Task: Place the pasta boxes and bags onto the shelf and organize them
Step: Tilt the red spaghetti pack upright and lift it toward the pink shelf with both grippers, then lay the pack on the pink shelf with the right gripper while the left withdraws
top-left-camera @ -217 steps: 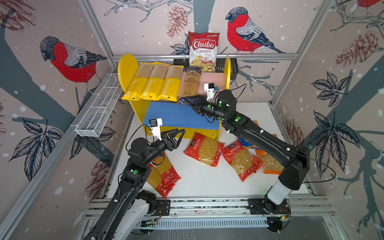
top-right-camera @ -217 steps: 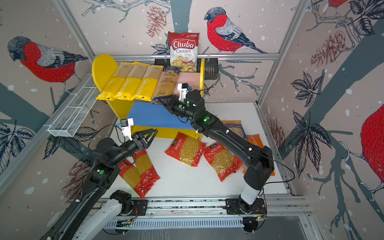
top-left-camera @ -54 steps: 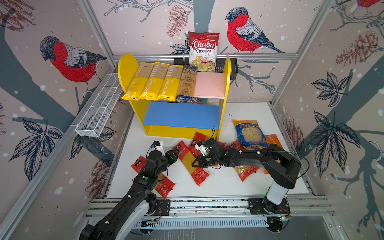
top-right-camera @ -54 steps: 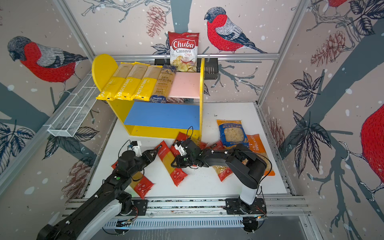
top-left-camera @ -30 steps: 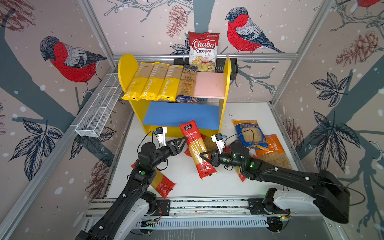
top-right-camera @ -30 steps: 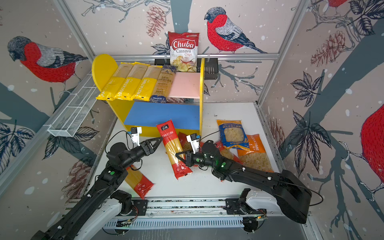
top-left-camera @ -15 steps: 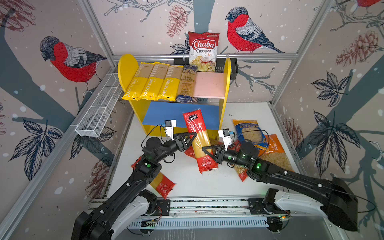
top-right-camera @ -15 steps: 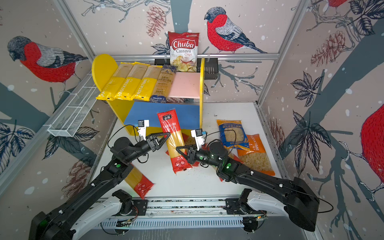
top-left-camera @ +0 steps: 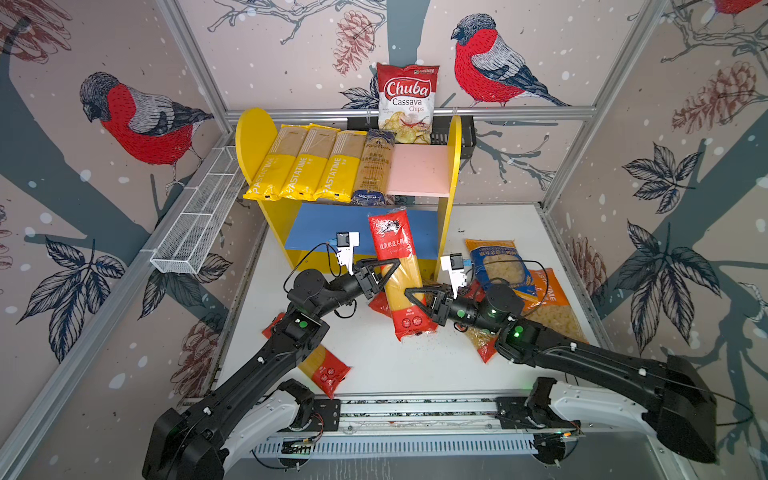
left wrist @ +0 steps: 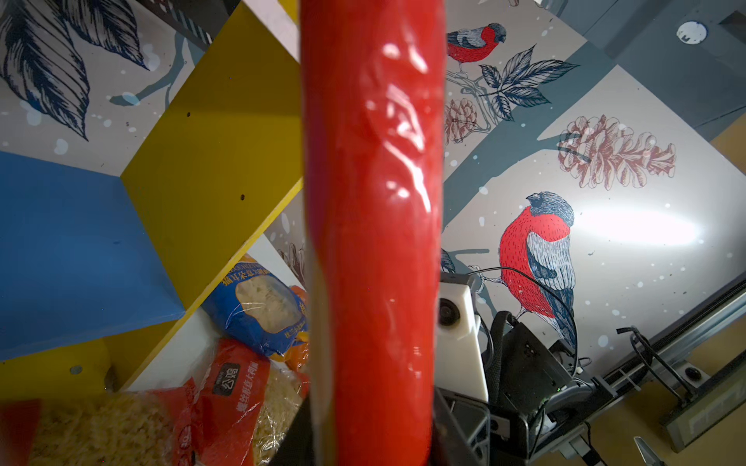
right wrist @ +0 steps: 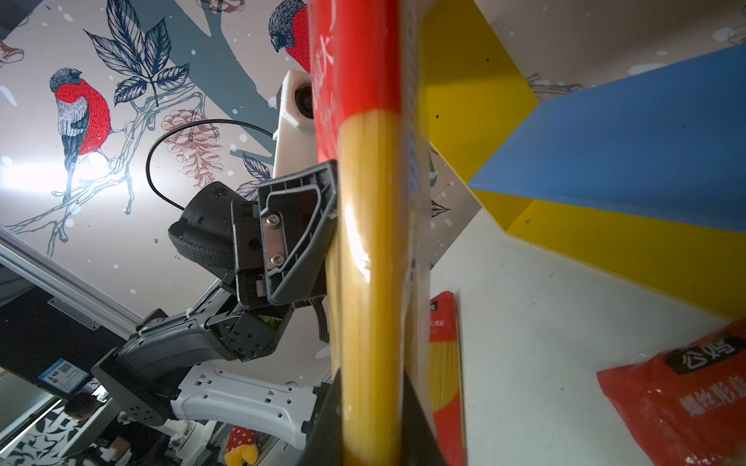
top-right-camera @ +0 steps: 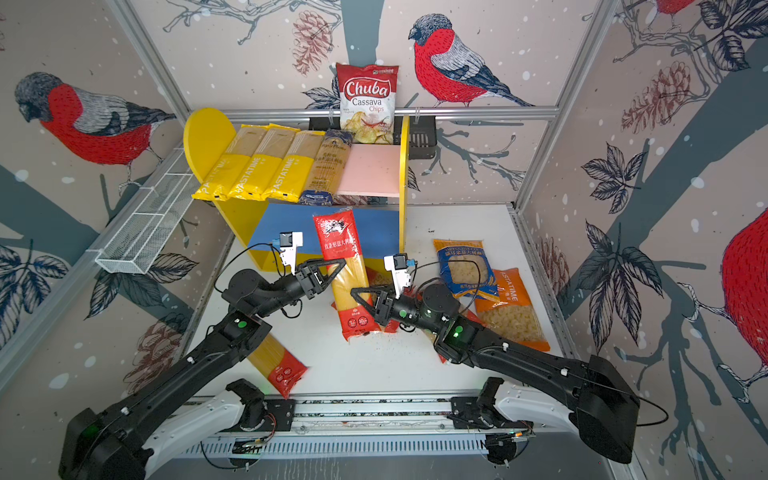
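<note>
A long red spaghetti pack [top-left-camera: 397, 266] [top-right-camera: 345, 266] stands nearly upright in front of the shelf [top-left-camera: 453, 166], off the table. My left gripper [top-left-camera: 388, 270] [left wrist: 371, 435] is closing on its middle from the left. Lower down, my right gripper [top-left-camera: 411, 297] [right wrist: 371, 423] is shut on it from the right. Three yellow PASTATIME packs [top-left-camera: 305, 166] and a dark blue spaghetti pack [top-left-camera: 374, 166] lie on the pink upper board [top-left-camera: 419, 170]. The blue lower board [top-left-camera: 324, 226] is bare.
On the table lie a second red spaghetti pack [top-left-camera: 324, 368] under my left arm, a blue bag [top-left-camera: 496, 266], an orange bag [top-left-camera: 548, 303] and a red bag [top-left-camera: 482, 345]. A Chuba chips bag [top-left-camera: 407, 102] stands in the black basket [top-left-camera: 465, 133]. A white wire rack [top-left-camera: 199, 224] hangs at left.
The red spaghetti pack has risen and moved toward the shelf in my right gripper. My left gripper came up beside it and is closing on it.
</note>
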Available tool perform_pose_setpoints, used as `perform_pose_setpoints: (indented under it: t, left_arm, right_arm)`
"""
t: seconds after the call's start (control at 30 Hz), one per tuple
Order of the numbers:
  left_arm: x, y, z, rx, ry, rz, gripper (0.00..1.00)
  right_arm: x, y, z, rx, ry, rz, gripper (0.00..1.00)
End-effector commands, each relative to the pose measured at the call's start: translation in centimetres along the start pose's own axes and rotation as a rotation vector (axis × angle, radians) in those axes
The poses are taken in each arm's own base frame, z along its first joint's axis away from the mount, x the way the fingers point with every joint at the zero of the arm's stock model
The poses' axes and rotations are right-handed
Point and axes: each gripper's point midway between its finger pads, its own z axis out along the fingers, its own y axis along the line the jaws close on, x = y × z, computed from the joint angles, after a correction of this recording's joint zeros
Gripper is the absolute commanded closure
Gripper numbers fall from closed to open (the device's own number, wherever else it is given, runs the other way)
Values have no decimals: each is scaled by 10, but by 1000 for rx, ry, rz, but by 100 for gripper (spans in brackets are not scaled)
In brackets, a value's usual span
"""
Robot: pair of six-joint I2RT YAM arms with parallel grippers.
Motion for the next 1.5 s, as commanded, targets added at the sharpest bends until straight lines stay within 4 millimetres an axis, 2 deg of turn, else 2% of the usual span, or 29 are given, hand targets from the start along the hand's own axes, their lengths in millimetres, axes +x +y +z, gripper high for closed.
perform_pose_setpoints:
  t: [0.0, 0.27, 0.4, 0.6, 0.73, 0.8, 0.87, 1.0, 1.17, 1.3, 1.47]
  left_arm:
    - [-21, -25, 2, 81, -60, 95, 79]
    - [-41, -42, 9, 110, -88, 128, 90]
    - [-55, -50, 15, 113, -101, 160, 90]
    - [-71, -63, 25, 131, -104, 196, 90]
    - [-73, -63, 29, 147, -106, 177, 90]
    - [-73, -62, 30, 157, -107, 158, 89]
    - [-73, -62, 30, 155, -107, 154, 83]
    - [-76, -61, 29, 121, -111, 167, 59]
    - [-77, -50, 22, 61, -121, 168, 36]
    - [-80, -36, 9, 5, -145, 150, 33]
    - [-77, -24, -14, -72, -181, 145, 33]
  right_arm:
    - [-25, 28, -5, -104, -101, -43, 74]
    - [-11, 16, -8, -62, -62, -51, 51]
    - [3, 13, -8, -67, -11, -54, 45]
    - [10, 13, -9, -56, 14, -87, 47]
    - [2, 15, -11, -56, -26, -103, 63]
    - [-7, 17, -11, -51, -53, -113, 73]
    - [-18, 18, -12, -50, -87, -117, 78]
    - [-48, 20, -14, -36, -165, -113, 84]
    - [-84, 37, -4, -40, -206, -144, 88]
    - [-116, 45, 11, 0, -238, -141, 88]
    - [-163, 25, 34, 181, -235, -29, 93]
